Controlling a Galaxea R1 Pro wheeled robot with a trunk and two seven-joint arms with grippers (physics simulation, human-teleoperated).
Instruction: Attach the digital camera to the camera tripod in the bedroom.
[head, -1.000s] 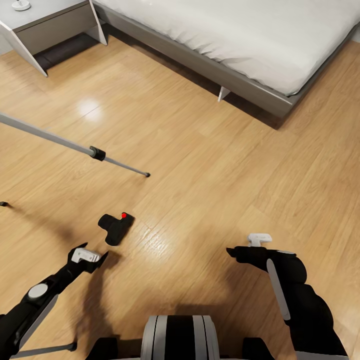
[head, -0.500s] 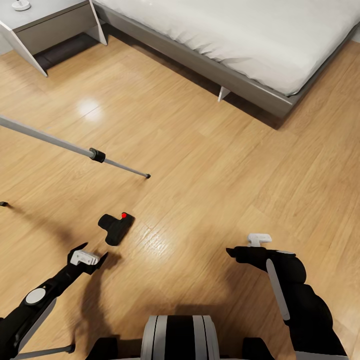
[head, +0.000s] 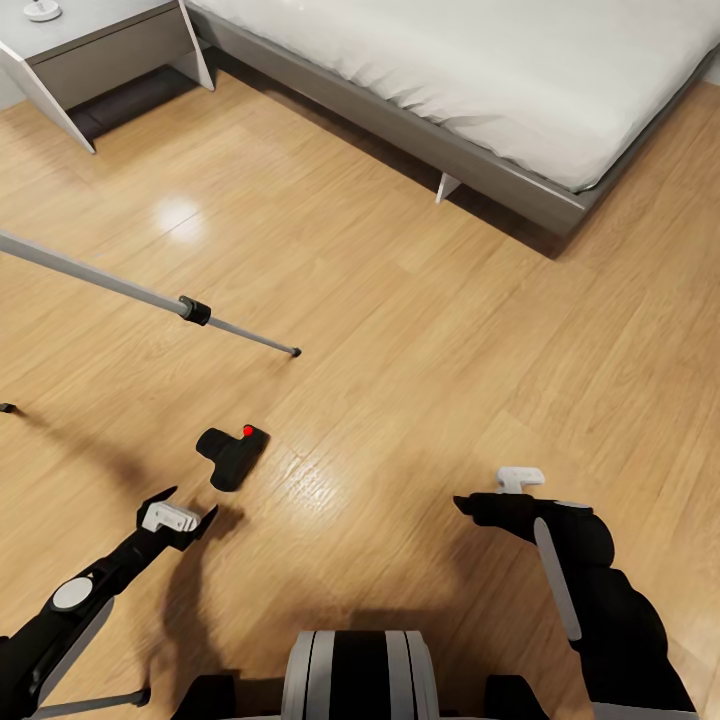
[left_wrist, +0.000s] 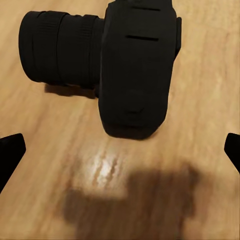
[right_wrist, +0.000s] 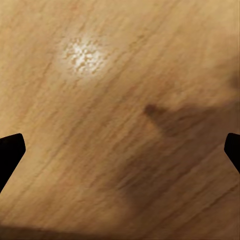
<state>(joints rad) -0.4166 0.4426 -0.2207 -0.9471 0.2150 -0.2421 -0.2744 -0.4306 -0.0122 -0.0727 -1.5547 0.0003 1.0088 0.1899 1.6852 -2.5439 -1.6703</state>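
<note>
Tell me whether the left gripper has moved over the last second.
Yes, slightly: the left gripper has pulled back from the camera lying on the floor.

the digital camera (head: 232, 456) lies on the light wood floor (head: 420, 340), a small matte-black body with a stubby ribbed lens (left_wrist: 59, 47) jutting sideways and a bright red round button (head: 248, 431) at its far end. it rests flat, apart from everything around it. the camera tripod (head: 150, 293) shows one thin silver telescoping leg slanting down past a black joint to a small black foot, planted on the floor just beyond the camera, toward the low grey bed (head: 480, 90) with its white mattress.
</note>
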